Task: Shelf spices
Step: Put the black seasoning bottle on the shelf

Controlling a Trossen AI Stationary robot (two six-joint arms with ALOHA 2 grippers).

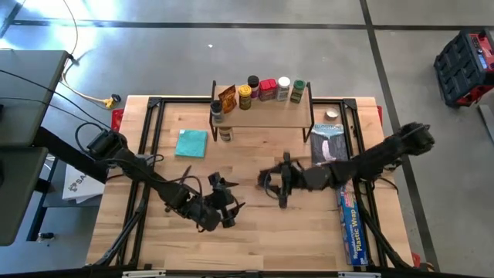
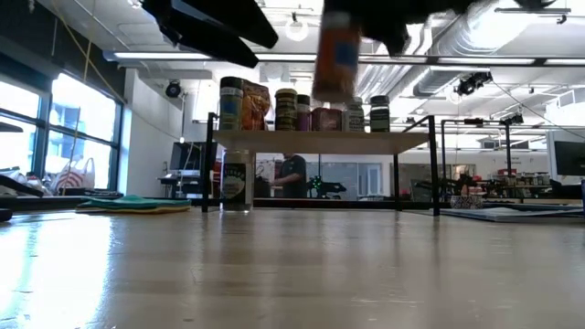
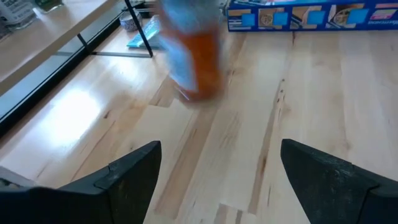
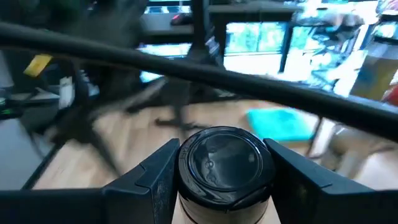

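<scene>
My right gripper (image 1: 276,185) is shut on a spice jar with a black lid (image 4: 225,163) and orange contents (image 2: 336,55), high above the middle of the table. The jar shows blurred in the left wrist view (image 3: 194,55). My left gripper (image 1: 224,207) hangs open and empty over the table's near middle, left of the jar. The shelf (image 1: 262,117) stands at the far middle on thin black legs. Several jars, tins and an orange-brown packet (image 1: 226,99) stand on its board. One jar (image 2: 236,181) stands on the table under its left end. My right gripper pinches the jar between its two fingers (image 4: 155,177), one on each side just below the black lid. The fingers come from the side, nearly level. The jar hangs about upright below them (image 2: 336,78), lifted clear of the table.
A teal cloth (image 1: 191,143) lies left of the shelf. A long blue plastic wrap box (image 1: 351,228) lies along the right edge. A dark packet (image 1: 330,145) and a small tin (image 1: 331,116) lie right of the shelf. A person (image 2: 292,175) shows in the room beyond.
</scene>
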